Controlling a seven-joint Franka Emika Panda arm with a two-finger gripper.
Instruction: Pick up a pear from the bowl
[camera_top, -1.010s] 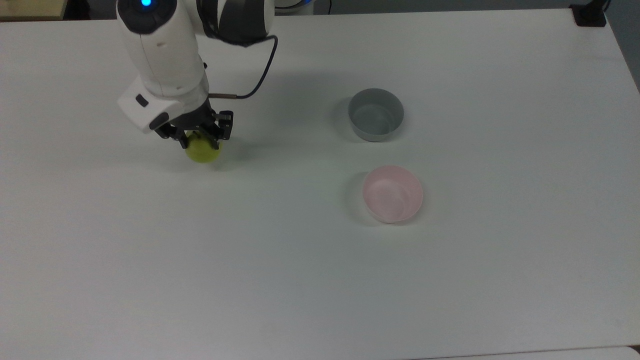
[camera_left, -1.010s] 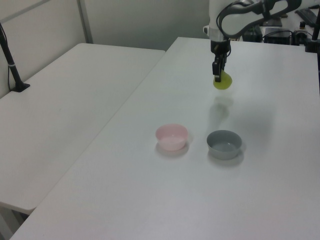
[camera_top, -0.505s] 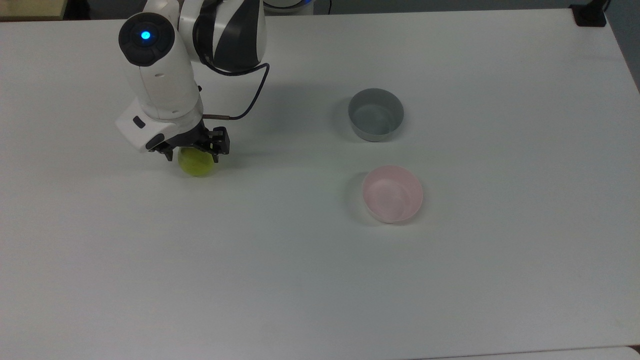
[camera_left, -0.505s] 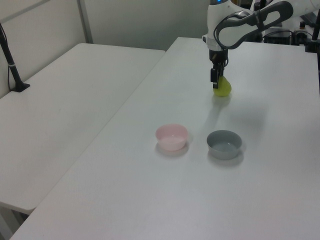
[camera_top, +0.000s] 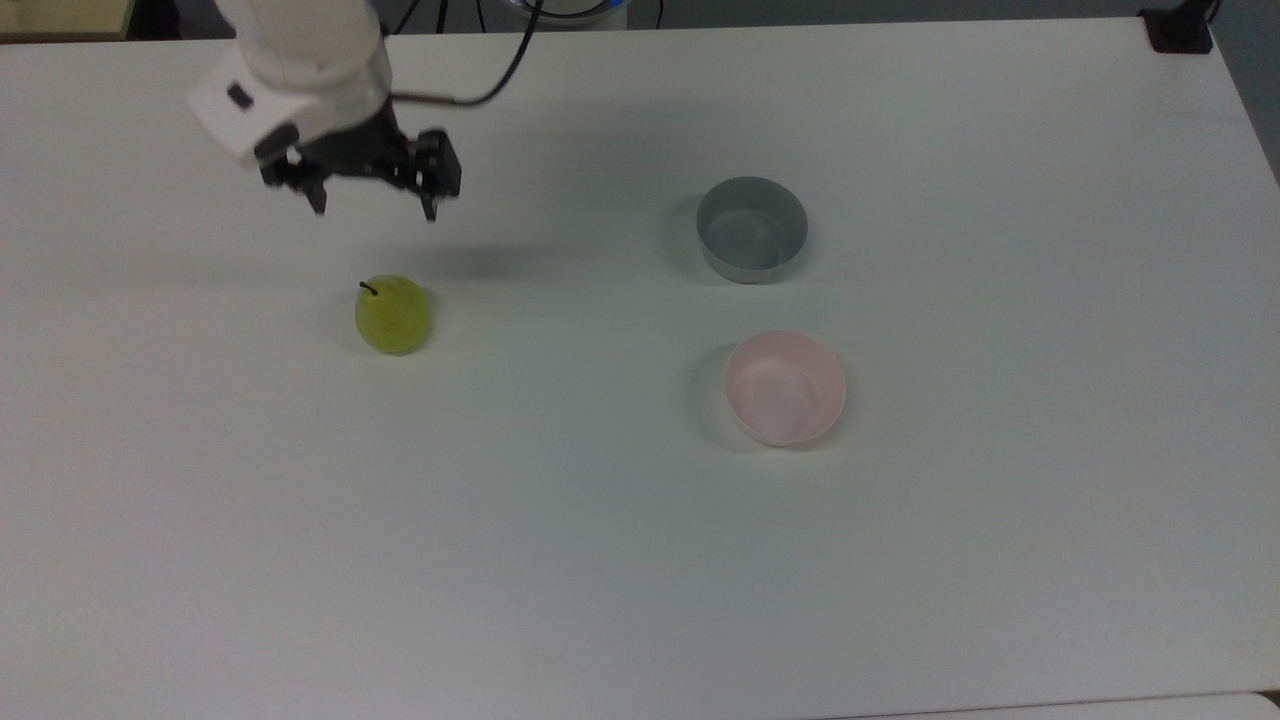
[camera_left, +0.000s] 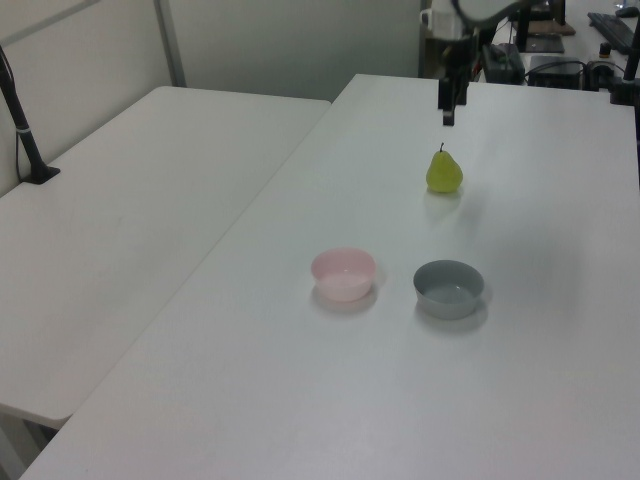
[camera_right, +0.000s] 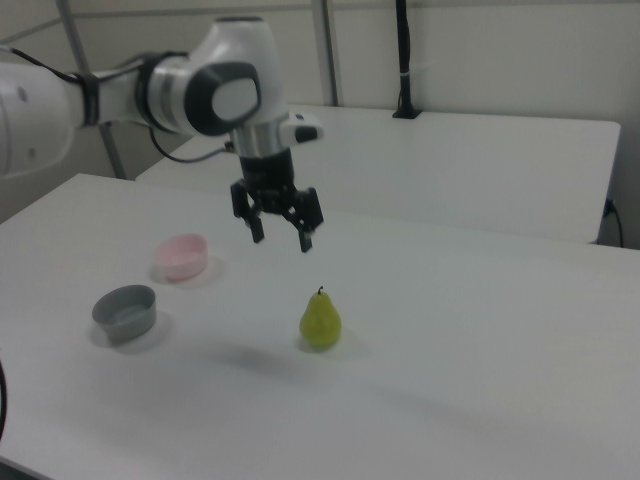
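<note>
The yellow-green pear (camera_top: 392, 315) (camera_left: 444, 172) (camera_right: 320, 321) stands upright on the white table, stem up, well to the top view's left of the bowls. My gripper (camera_top: 374, 208) (camera_right: 281, 240) hangs open in the air above it, clear of the fruit, with nothing between its fingers. In the left view the gripper (camera_left: 447, 112) is seen edge-on above the pear. The pale pink bowl (camera_top: 785, 388) (camera_left: 343, 274) (camera_right: 181, 256) sits empty on the table, far from the pear.
A grey straight-sided bowl (camera_top: 752, 229) (camera_left: 449, 288) (camera_right: 125, 312) stands empty beside the pink one. A second white table (camera_left: 110, 230) adjoins on the left view's left, with a black post (camera_left: 20, 120) clamped to it.
The gripper lowered the pear onto the table, opened, and rose away toward the top view's upper edge. The pear now stands free on the table.
</note>
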